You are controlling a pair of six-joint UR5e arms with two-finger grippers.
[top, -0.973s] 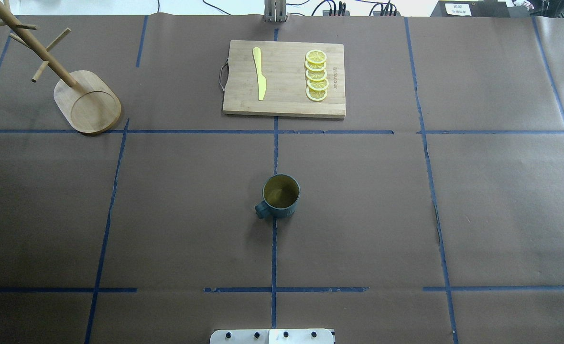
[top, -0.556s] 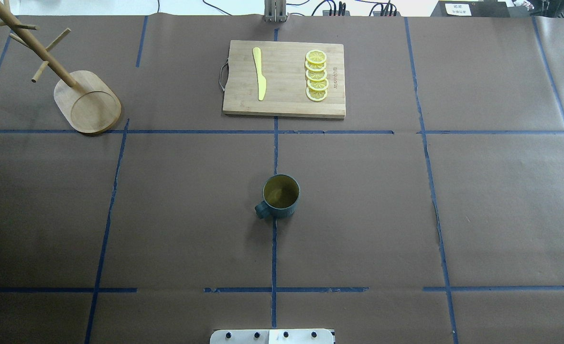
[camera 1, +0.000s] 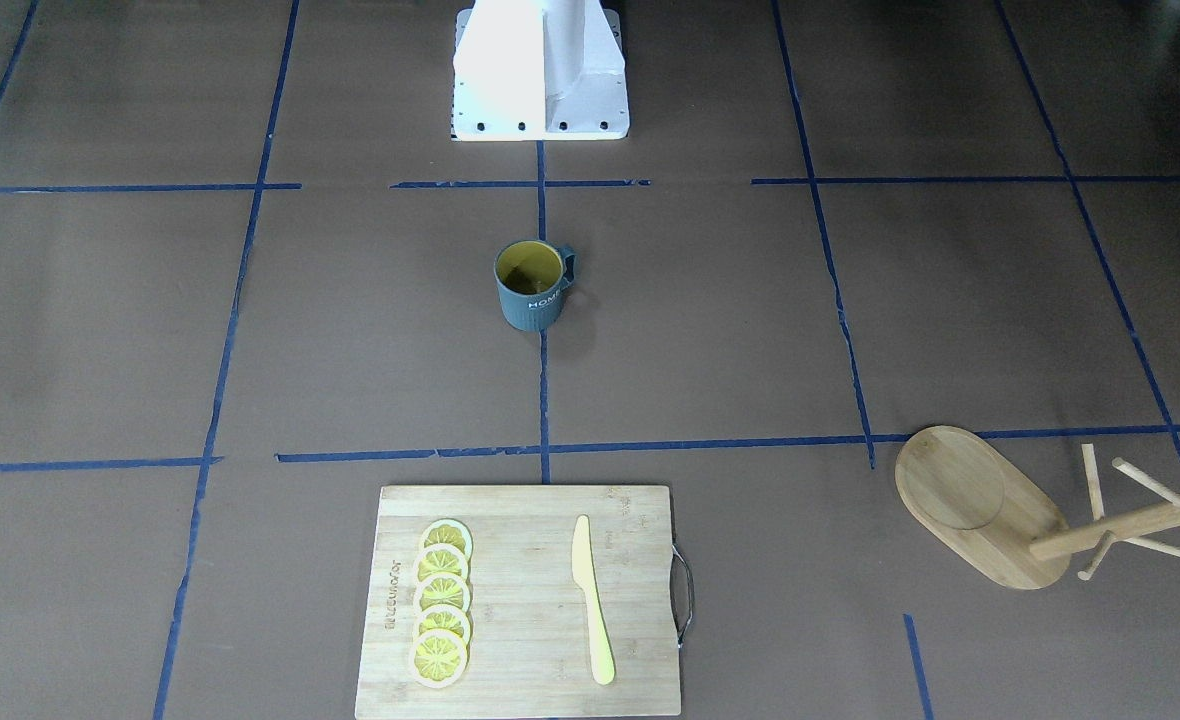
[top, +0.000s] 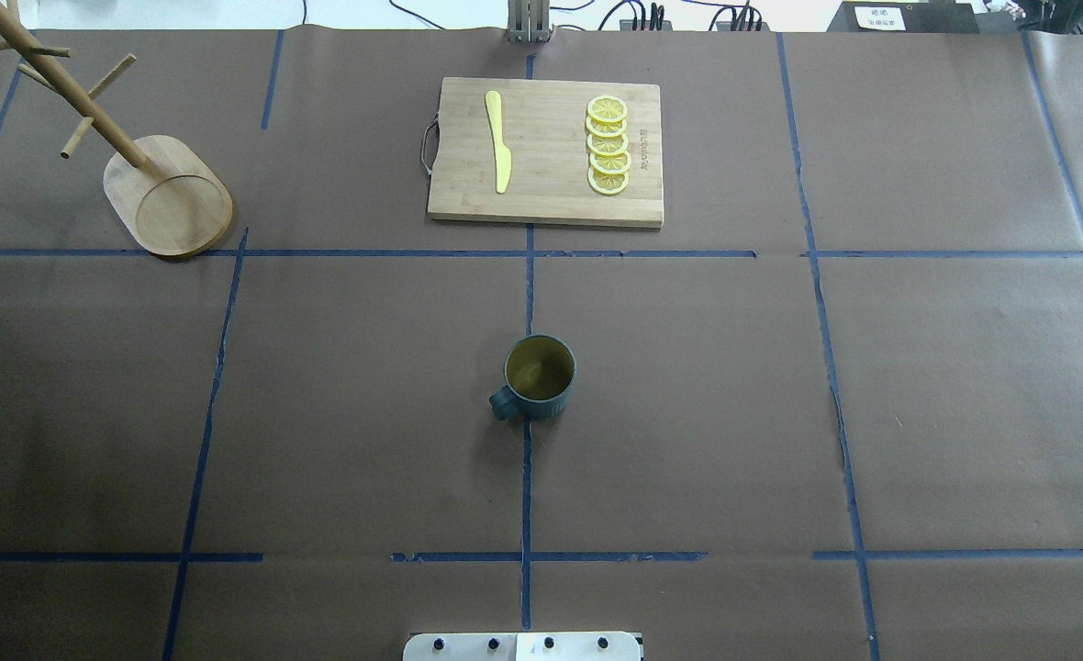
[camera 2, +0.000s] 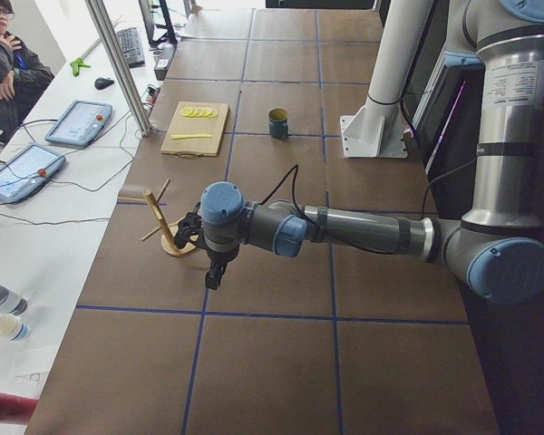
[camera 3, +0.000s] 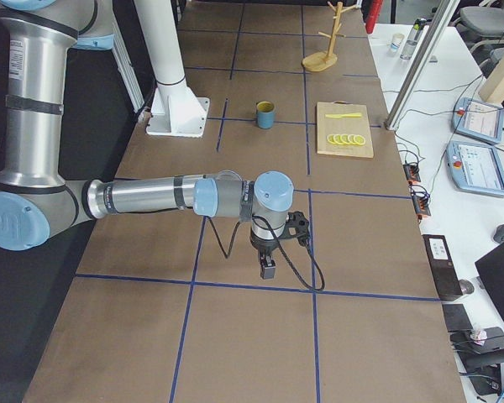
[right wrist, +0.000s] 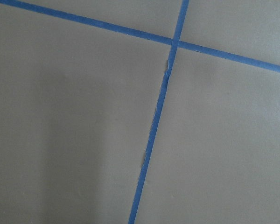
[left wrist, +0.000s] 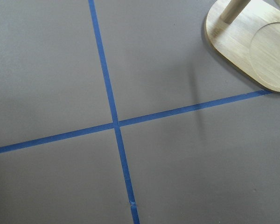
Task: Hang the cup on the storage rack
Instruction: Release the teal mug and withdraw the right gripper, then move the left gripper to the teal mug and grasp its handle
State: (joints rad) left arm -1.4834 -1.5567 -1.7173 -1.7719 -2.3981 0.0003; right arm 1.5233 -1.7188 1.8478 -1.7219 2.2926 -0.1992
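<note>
Brown table paper [top: 688, 413] lies flat. We see the mug [top: 539, 376] upright mid-table and the mug tree [top: 170, 197] far left. Both the left gripper [camera 2: 214, 275] and right gripper [camera 3: 269, 270] are spread.

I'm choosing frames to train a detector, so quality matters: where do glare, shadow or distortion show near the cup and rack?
Front-facing view: the robot base is blown out white, yet the cup is sharp, its HOME lettering legible. Overhead view: the storage rack in the corner appears to lean outward. Left wrist view: crisp, with a faint shadow beside the rack's base.
</note>
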